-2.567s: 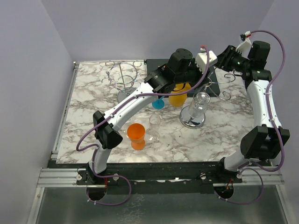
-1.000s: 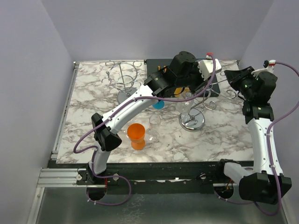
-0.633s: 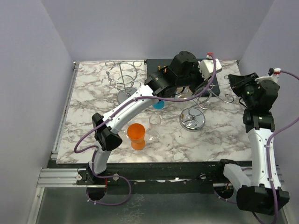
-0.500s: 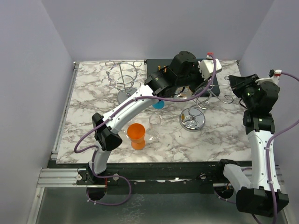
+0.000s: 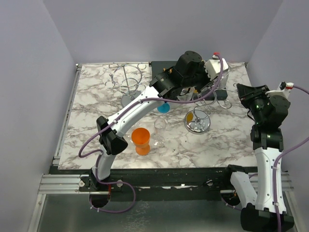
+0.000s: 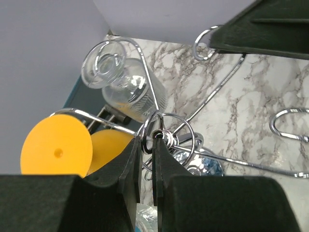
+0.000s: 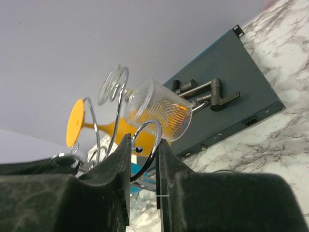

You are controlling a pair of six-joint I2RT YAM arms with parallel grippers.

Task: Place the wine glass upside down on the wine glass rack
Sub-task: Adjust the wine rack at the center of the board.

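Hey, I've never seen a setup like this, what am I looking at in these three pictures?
Two robot arms are bolted to a marble-patterned table. The wide picture is from a camera above and behind them. The other two are from cameras on each wrist, looking past that arm's two fingers. On the table sit an orange glass, a clear glass, a blue glass and a wire rack. A second rack, on the right, carries a ribbed clear glass and a yellow glass, hanging by their feet. The left fingers pinch its top ring, and the right fingers close around one of its hooks.
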